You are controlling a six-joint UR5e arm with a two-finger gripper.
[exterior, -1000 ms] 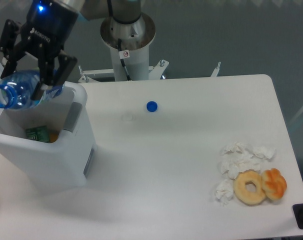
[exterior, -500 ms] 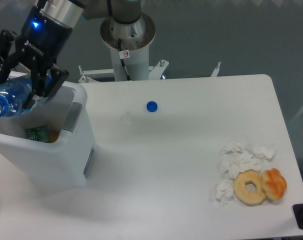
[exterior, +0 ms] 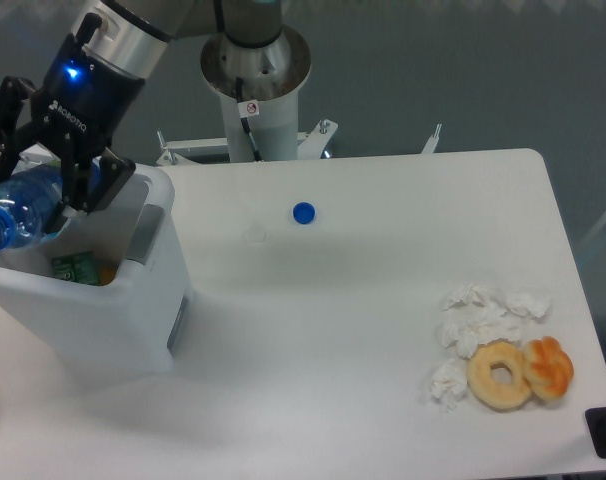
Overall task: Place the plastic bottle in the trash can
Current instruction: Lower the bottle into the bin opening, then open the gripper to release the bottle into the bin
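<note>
The plastic bottle (exterior: pixel 21 207) is clear and blue-tinted, lying sideways with its open mouth toward the left edge. My gripper (exterior: pixel 45 178) is shut on its body and holds it over the open top of the trash can (exterior: pixel 93 300), a white bin with a grey side panel at the table's left. The bottle hangs just above the bin's far left rim. Green and orange items lie inside the bin.
A small blue cap (exterior: pixel 303 212) lies on the table near the back middle. Crumpled white tissues (exterior: pixel 478 325), a donut (exterior: pixel 500 375) and a pastry (exterior: pixel 549 367) sit at the front right. The robot's base column (exterior: pixel 255 90) stands behind the table.
My gripper has moved left with the bottle over the bin, then dipped slightly lower. The bottle stays held.
</note>
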